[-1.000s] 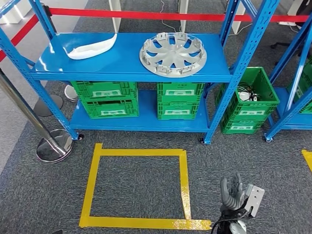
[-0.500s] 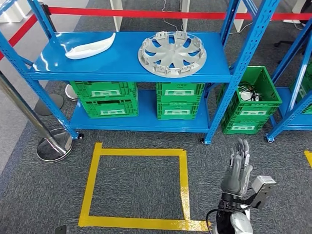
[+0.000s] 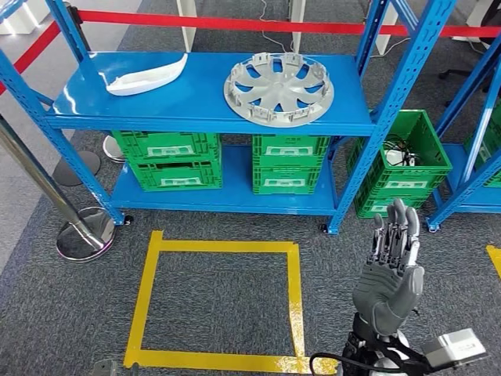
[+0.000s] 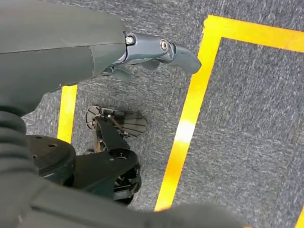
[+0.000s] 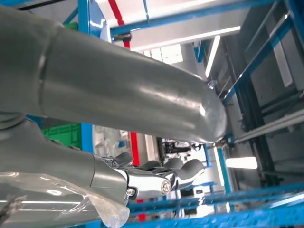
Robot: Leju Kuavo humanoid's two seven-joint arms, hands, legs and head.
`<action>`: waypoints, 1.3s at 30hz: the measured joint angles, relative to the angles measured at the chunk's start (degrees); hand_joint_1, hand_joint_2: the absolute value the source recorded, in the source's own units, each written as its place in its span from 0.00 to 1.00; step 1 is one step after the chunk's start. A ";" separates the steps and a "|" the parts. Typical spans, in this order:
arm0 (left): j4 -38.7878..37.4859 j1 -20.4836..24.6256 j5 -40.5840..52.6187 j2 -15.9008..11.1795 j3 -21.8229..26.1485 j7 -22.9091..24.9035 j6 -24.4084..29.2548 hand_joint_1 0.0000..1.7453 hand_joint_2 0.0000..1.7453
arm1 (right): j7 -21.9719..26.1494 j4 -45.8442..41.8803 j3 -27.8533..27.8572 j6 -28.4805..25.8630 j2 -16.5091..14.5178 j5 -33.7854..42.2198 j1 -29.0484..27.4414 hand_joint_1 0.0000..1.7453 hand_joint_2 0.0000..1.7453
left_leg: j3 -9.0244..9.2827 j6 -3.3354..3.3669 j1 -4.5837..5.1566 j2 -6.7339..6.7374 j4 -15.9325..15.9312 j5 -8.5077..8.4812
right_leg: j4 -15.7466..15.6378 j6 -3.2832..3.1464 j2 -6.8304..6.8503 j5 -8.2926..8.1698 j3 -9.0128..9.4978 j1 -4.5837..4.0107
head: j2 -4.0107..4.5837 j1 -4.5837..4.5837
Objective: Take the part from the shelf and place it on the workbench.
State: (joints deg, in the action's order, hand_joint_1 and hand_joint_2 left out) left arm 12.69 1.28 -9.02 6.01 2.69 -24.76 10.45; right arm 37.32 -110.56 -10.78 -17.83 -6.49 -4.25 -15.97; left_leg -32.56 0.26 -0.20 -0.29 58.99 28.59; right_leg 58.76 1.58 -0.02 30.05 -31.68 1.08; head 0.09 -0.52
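A silver-grey hubcap (image 3: pixel 279 88) lies flat on the right half of the blue shelf's top board (image 3: pixel 195 110). On the left half lies a white curved part (image 3: pixel 146 76). My right hand (image 3: pixel 390 270) is raised low at the right, well short of the shelf, with its fingers straight, apart and holding nothing. The right wrist view shows its thumb and fingers (image 5: pixel 179 168) stretched toward blue shelf beams. My left hand (image 4: pixel 107 52) hangs over the grey carpet beside yellow tape, one finger stretched out, nothing in it.
Green crates (image 3: pixel 168 159) (image 3: pixel 290 162) fill the lower board, and another (image 3: pixel 401 168) stands on the floor to the right. A yellow tape rectangle (image 3: pixel 293 290) marks the carpet before the shelf. A stanchion base (image 3: pixel 85 235) stands at left, a red barrier belt (image 3: pixel 236 23) behind.
My right hand has risen from the bottom edge toward the shelf, and its fingers have straightened from a curl. The parts on the shelf have not moved.
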 joint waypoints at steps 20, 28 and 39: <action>-0.32 2.75 8.42 -0.61 -3.06 4.13 -0.32 0.00 0.00 | -1.74 -3.35 -6.46 5.47 6.35 0.60 1.02 0.00 0.00 | -2.80 -0.92 0.19 0.01 6.53 3.78 | -0.87 -1.39 0.23 -0.75 0.13 -0.04 | 0.00 0.13; -0.32 3.51 9.74 -0.38 -3.75 4.98 -0.16 0.00 0.00 | -1.80 -3.23 -6.11 5.25 6.35 -2.34 0.90 0.00 0.00 | -1.48 -1.25 -0.53 0.02 1.68 -1.34 | -0.77 -0.43 0.02 0.40 1.18 0.06 | 0.00 0.33; -0.33 3.58 10.22 -0.23 -4.58 6.15 -0.21 0.00 0.00 | -1.85 -3.22 -6.03 4.33 6.58 -4.81 0.87 0.00 0.00 | 0.12 1.89 0.27 -1.05 -0.16 0.30 | 15.02 0.81 0.01 4.77 -9.14 -0.12 | 0.00 -0.37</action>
State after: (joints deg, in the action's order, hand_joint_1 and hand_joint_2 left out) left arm 12.35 4.87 1.21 5.78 -1.90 -18.61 10.25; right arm 35.46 -113.78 -16.80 -13.50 0.10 -9.05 -15.10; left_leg -32.44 2.15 0.07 -1.34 58.84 28.89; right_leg 73.78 2.40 -0.01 34.83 -40.82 0.95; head 0.09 -0.89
